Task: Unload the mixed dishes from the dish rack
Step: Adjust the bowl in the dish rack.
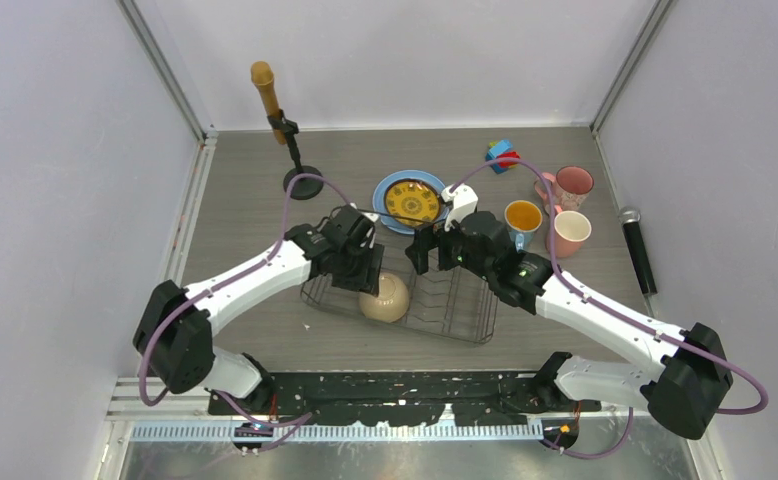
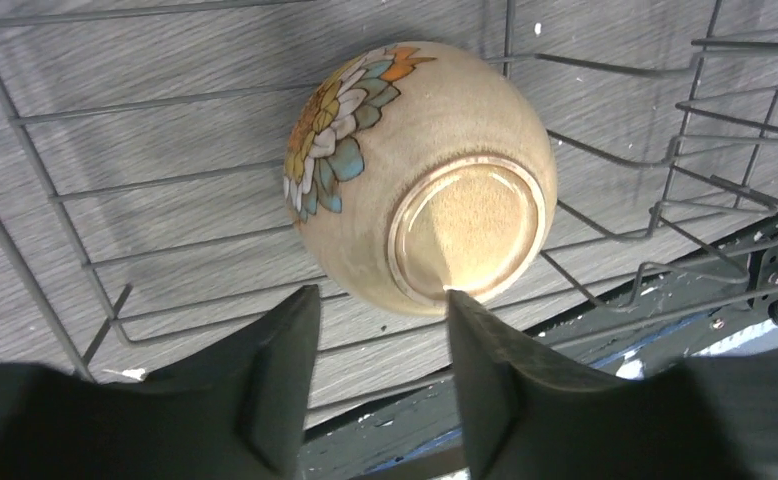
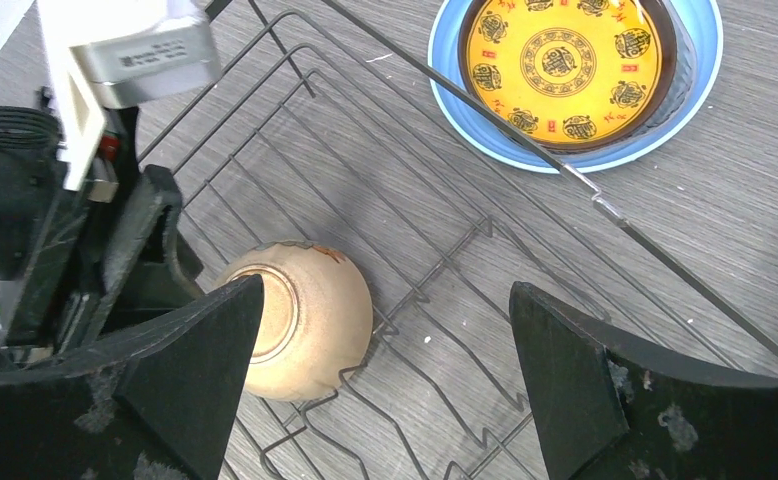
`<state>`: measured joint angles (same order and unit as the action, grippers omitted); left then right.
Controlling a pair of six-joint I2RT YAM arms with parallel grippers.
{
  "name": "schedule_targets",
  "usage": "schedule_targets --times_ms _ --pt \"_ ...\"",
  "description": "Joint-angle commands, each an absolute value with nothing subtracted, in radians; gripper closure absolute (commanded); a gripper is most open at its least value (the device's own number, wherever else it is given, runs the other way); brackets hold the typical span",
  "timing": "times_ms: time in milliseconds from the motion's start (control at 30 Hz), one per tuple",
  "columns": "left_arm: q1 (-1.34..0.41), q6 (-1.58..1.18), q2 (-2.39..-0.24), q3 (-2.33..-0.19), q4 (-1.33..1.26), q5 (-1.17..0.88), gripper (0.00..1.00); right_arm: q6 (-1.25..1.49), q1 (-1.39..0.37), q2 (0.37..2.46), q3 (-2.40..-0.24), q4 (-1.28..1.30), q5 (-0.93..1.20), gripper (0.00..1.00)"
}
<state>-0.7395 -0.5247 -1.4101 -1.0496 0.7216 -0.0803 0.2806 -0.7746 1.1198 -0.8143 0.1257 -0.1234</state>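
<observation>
Far left: brown microphone (image 1: 265,85) on its stand, on the table behind the dish rack (image 1: 460,312).

My left gripper (image 2: 380,300) is low in the rack's left half. Jaws partway apart, the beige bowl at their mouth. One fingertip (image 2: 465,320) is right at the foot ring of the beige bowl (image 2: 415,170); contact unclear. The bowl lies tipped on the rack floor.

Behind the rack, the yellow patterned plate (image 1: 412,201) sits on the light-blue plate (image 1: 387,188).

My right gripper (image 3: 385,288) hovers over mid-rack, jaws wide, empty.

Right: blue mug (image 1: 523,218) and two pink mugs (image 1: 572,185) on the table.
</observation>
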Motion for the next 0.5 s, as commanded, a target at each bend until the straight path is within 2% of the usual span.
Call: schedule_targets --times_ms 0,167,267,333,467 --pt "-0.738 -0.566 -1.462 -1.083 0.644 -0.082 0.56 0.263 -0.77 1.094 -0.807 0.097 -0.151 0.0" --pt "-0.738 -0.576 -1.513 -1.108 0.656 -0.048 0.8 0.258 -0.768 1.084 -0.801 0.101 -0.164 0.0" --pt "-0.737 -0.593 -1.532 -1.113 0.649 -0.018 0.88 0.258 -0.769 1.083 -0.801 0.1 -0.17 0.0" --pt "-0.736 -0.601 -1.543 -1.12 0.644 0.007 0.92 0.261 -0.769 1.082 -0.8 0.101 -0.169 0.0" --pt "-0.736 -0.605 -1.567 -1.137 0.628 0.056 0.94 0.266 -0.769 1.083 -0.798 0.101 -0.167 0.0"
